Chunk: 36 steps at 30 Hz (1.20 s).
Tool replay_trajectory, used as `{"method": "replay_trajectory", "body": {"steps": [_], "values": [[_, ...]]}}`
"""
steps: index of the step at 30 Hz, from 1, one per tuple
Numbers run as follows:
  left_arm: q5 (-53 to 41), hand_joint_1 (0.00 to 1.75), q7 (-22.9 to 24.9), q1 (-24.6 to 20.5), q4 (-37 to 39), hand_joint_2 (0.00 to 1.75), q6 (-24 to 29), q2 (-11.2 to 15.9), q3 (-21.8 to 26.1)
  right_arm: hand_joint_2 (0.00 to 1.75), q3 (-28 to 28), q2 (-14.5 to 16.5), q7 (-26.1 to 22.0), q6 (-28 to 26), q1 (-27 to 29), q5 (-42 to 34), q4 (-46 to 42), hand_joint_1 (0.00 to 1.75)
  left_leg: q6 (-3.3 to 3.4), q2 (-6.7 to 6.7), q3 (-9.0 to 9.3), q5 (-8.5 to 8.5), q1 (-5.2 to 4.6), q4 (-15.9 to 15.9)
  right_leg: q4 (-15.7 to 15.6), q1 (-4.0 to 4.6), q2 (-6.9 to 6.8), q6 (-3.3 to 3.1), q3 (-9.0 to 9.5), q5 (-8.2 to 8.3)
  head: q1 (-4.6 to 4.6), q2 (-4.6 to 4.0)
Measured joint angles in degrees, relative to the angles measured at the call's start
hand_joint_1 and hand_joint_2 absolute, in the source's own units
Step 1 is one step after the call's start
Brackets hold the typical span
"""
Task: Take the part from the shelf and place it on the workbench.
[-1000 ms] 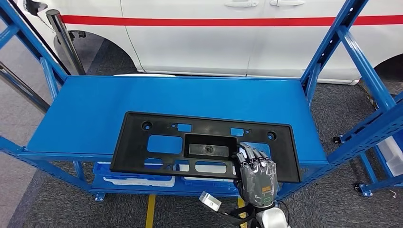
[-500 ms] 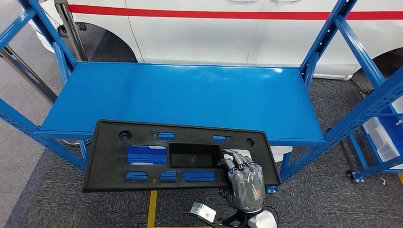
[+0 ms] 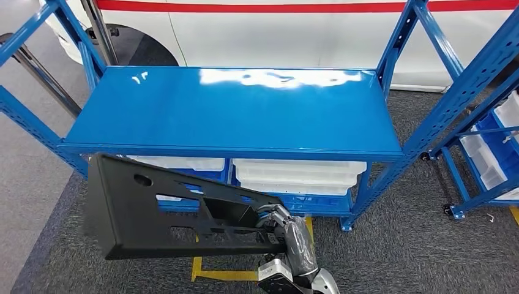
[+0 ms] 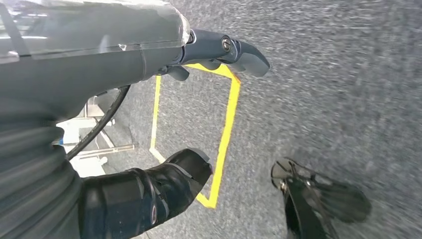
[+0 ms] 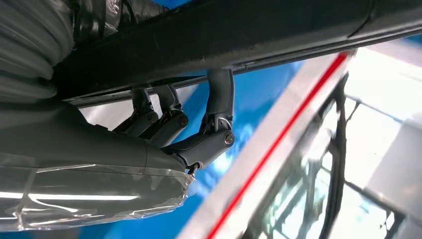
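The part (image 3: 153, 214) is a long black plastic panel with several cut-outs. It hangs tilted in the air in front of the blue shelf (image 3: 232, 110), clear of the shelf's top. My right hand (image 3: 287, 236) grips its right end from below. In the right wrist view the fingers (image 5: 209, 124) hook over the panel's black edge (image 5: 224, 35). My left hand (image 4: 199, 99) hangs over the grey carpet, its thumb and fingers apart and nothing in it.
White bins (image 3: 300, 173) sit on the shelf's lower level. A white car (image 3: 275, 30) with a red stripe stands behind the shelf. Another blue rack (image 3: 483, 141) with white bins is at the right. Yellow tape (image 3: 202, 269) marks the carpet.
The panel has come off the shelf top toward me and now hangs tilted in my right hand. The whole view has shifted as well, so the camera has moved.
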Motion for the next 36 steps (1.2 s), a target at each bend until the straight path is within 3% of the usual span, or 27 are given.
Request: {"method": "replay_trajectory", "body": {"steps": [1, 3, 5, 6, 7, 10, 11, 12, 13, 15, 17, 18, 20, 21, 22, 23, 25, 26, 27, 28, 30, 31, 33, 34, 36], "values": [[-0.04, 0.0, -0.07, -0.06, 0.0, 1.75, -0.02, 0.05, 0.0, 1.75, 0.14, -0.04, -0.87, 3.02, -0.05, -2.94, 0.01, 1.75, 0.15, -0.1, 3.14, -0.39, -0.08, -4.51, 0.55, 0.01, 0.01, 0.3, -0.84, 0.42, 0.01, 0.0], [-0.2, 0.0, -0.16, -0.15, 0.0, 1.75, -0.07, 0.13, -0.01, 1.75, 0.31, -0.07, -2.62, 10.1, -0.12, -9.28, 0.09, 1.75, 0.73, -0.33, 6.57, -2.18, -0.33, -10.14, 1.08, 0.13, -0.02, 0.91, -1.52, 1.33, 0.06, 0.0], [-0.44, 0.0, -0.19, -0.19, 0.0, 1.75, -0.07, 0.19, -0.03, 1.75, 0.62, -0.11, -3.99, 18.19, -0.18, -15.89, 0.3, 1.75, 1.57, -0.3, 6.44, -1.85, -0.41, -10.78, 1.01, 0.17, 0.02, 1.49, -1.64, 2.22, 0.1, 0.0], [-0.58, 0.0, -0.15, -0.26, 0.0, 1.75, -0.07, 0.2, -0.04, 1.75, 0.77, -0.15, -4.57, 22.1, -0.15, -18.89, 0.44, 1.75, 2.02, -0.14, 6.0, -1.29, -0.35, -10.8, 1.33, 0.09, 0.15, 1.75, -1.9, 1.75, 0.1, 0.0], [-0.73, 0.0, -0.1, -0.34, 0.0, 1.75, -0.07, 0.21, -0.05, 1.75, 0.87, -0.2, -5.18, 25.91, -0.05, -21.7, 0.6, 1.75, 2.54, 0.04, 5.36, -0.58, -0.27, -10.85, 2.43, 0.01, 0.29, 2.01, -2.36, 0.02, 0.11, 0.0], [-1.07, 0.0, 0.13, -0.49, 0.0, 1.75, -0.08, 0.27, -0.08, 1.75, 0.98, -0.34, -6.52, 32.43, 0.17, -26.45, 1.01, 1.75, 3.44, 0.36, 2.7, 1.73, -0.39, -10.82, 11.25, -0.24, 0.48, 2.49, -4.33, -8.93, 0.12, 0.0], [-1.11, 0.0, 0.19, -0.49, 0.0, 1.75, -0.09, 0.28, -0.09, 1.75, 0.99, -0.4, -6.71, 33.25, 0.18, -27.12, 1.13, 1.75, 3.47, 0.41, 1.7, 2.5, -0.48, -10.73, 14.52, -0.27, 0.48, 2.56, -4.62, -10.27, 0.11, 0.0], [-1.12, 0.0, 0.22, -0.49, 0.0, 1.75, -0.09, 0.28, -0.09, 1.75, 0.99, -0.47, -6.79, 33.73, 0.18, -27.51, 1.25, 1.75, 3.45, 0.45, 0.65, 3.24, -0.58, -10.6, 16.66, -0.28, 0.48, 2.56, -4.37, -10.07, 0.1, 0.0], [-1.12, 0.0, 0.26, -0.49, 0.0, 1.75, -0.09, 0.3, -0.1, 1.75, 0.99, -0.55, -6.82, 34.17, 0.18, -27.82, 1.37, 1.75, 3.39, 0.48, -0.49, 3.96, -0.67, -10.41, 17.17, -0.28, 0.48, 2.46, -3.33, -8.72, 0.1, 0.0], [-1.16, 0.0, 0.32, -0.52, 0.0, 1.75, -0.09, 0.31, -0.11, 1.75, 0.99, -0.65, -6.9, 35.41, 0.17, -28.6, 1.49, 1.75, 3.16, 0.5, -2.57, 5.21, -0.81, -9.89, 12.31, -0.21, 0.52, 1.91, 1.81, -5.97, 0.09, 0.0], [-1.22, 0.0, 0.39, -0.52, 0.0, 1.75, -0.1, 0.31, -0.14, 1.75, 1.0, -0.67, -7.09, 37.0, 0.14, -29.39, 1.47, 1.75, 2.72, 0.45, -3.76, 6.25, -0.93, -9.49, 3.41, 0.15, 0.59, 1.24, 8.41, -6.95, 0.07, 0.0], [-1.25, 0.0, 0.43, -0.54, 0.0, 1.75, -0.12, 0.32, -0.16, 1.75, 1.0, -0.67, -7.22, 37.61, 0.14, -29.66, 1.45, 1.75, 2.44, 0.44, -3.96, 6.78, -0.87, -9.5, 0.32, 0.37, 0.62, 1.0, 10.34, -7.84, 0.08, 0.0], [-1.28, 0.0, 0.6, -0.52, 0.0, 1.75, -0.17, 0.36, -0.18, 1.75, 1.02, -0.68, -7.48, 38.37, 0.21, -29.93, 1.45, 1.75, 1.74, 0.41, -4.22, 7.93, -0.67, -9.86, -1.72, 0.67, 0.61, 0.51, 10.77, -7.83, 0.1, 0.0], [-1.3, 0.0, 0.68, -0.5, 0.0, 1.75, -0.2, 0.36, -0.19, 1.75, 1.03, -0.69, -7.58, 38.61, 0.25, -29.97, 1.46, 1.75, 1.4, 0.35, -4.49, 7.74, -0.51, -9.77, -1.94, 0.67, 0.5, 0.1, 10.2, -7.11, 0.1, 0.0], [-1.3, 0.0, 0.76, -0.44, 0.01, 1.75, -0.21, 0.34, -0.19, 1.75, 1.03, -0.69, -7.68, 38.78, 0.28, -29.99, 1.46, 1.75, 1.06, 0.28, -4.93, 6.4, -0.41, -9.05, -2.11, 0.61, 0.4, -0.43, 9.54, -6.34, 0.08, 0.0], [-1.29, 0.0, 0.81, -0.36, 0.01, 1.75, -0.23, 0.33, -0.2, 1.75, 1.04, -0.68, -7.73, 38.89, 0.32, -30.01, 1.47, 1.75, 0.75, 0.22, -5.51, 3.96, -0.35, -7.43, -2.28, 0.47, 0.3, -0.89, 8.77, -5.51, 0.06, 0.0], [-1.29, 0.0, 0.83, -0.29, 0.02, 1.75, -0.24, 0.35, -0.2, 1.75, 1.05, -0.68, -7.79, 38.91, 0.41, -30.06, 1.48, 1.75, 0.24, 0.19, -6.77, -2.27, -0.19, -1.33, -2.18, 0.49, 0.23, -1.34, 6.98, -4.05, 0.0, 0.0], [-1.29, 0.0, 0.83, -0.29, 0.02, 1.75, -0.24, 0.38, -0.2, 1.75, 1.06, -0.68, -7.8, 38.93, 0.46, -30.09, 1.5, 1.75, 0.03, 0.19, -7.15, -3.99, -0.17, 2.15, -2.0, 0.51, 0.18, -1.32, 6.01, -3.34, 0.0, 0.0], [-1.29, 0.0, 0.83, -0.31, 0.02, 1.75, -0.24, 0.4, -0.2, 1.75, 1.07, -0.68, -7.84, 39.04, 0.5, -30.12, 1.51, 1.75, -0.13, 0.19, -7.08, -4.11, -0.16, 4.83, -1.75, 0.52, 0.12, -1.25, 4.93, -2.65, 0.0, 0.0], [-1.29, 0.0, 0.84, -0.33, 0.02, 1.75, -0.24, 0.4, -0.2, 1.75, 1.08, -0.69, -7.92, 39.22, 0.51, -30.16, 1.52, 1.75, -0.25, 0.2, -6.37, -2.85, -0.14, 6.11, -1.41, 0.49, 0.06, -1.14, 3.75, -1.98, -0.01, 0.0], [-1.3, 0.0, 0.88, -0.35, 0.02, 1.75, -0.24, 0.4, -0.2, 1.75, 1.08, -0.69, -8.12, 39.7, 0.54, -30.23, 1.51, 1.75, -0.37, 0.18, -2.35, 0.68, -0.08, 3.06, -0.48, 0.38, 0.02, -0.82, 1.45, -0.87, -0.02, 0.0], [-1.3, 0.0, 0.9, -0.4, 0.02, 1.75, -0.25, 0.4, -0.2, 1.75, 1.08, -0.68, -8.2, 39.88, 0.55, -30.26, 1.47, 1.75, -0.36, 0.14, 0.93, 0.83, -0.11, -1.04, 0.09, 0.4, 0.05, -0.57, 0.47, -0.45, -0.02, 0.0], [-1.28, 0.0, 0.92, -0.53, 0.02, 1.75, -0.29, 0.51, -0.21, 1.75, 1.08, -0.68, -8.41, 40.15, 0.6, -30.35, 1.36, 1.75, 0.15, -0.02, 6.19, -1.16, -0.3, -8.81, 0.95, 0.52, 0.0, 0.03, -0.69, 0.36, 0.01, 0.0], [-1.27, 0.0, 0.91, -0.59, 0.02, 1.75, -0.35, 0.59, -0.22, 1.75, 1.09, -0.68, -8.59, 40.33, 0.61, -30.51, 1.29, 1.75, 0.53, -0.08, 7.31, -2.11, -0.45, -10.92, 1.09, 0.56, -0.06, 0.33, -0.94, 0.84, 0.02, 0.0], [-1.23, 0.0, 0.89, -0.58, 0.02, 1.75, -0.6, 0.67, -0.21, 1.75, 1.09, -0.7, -8.97, 40.76, 0.61, -31.15, 1.16, 1.75, 1.43, 0.09, 6.68, -1.61, -0.39, -11.42, 1.08, 0.56, -0.03, 0.9, -1.29, 1.63, 0.03, 0.0]]}}
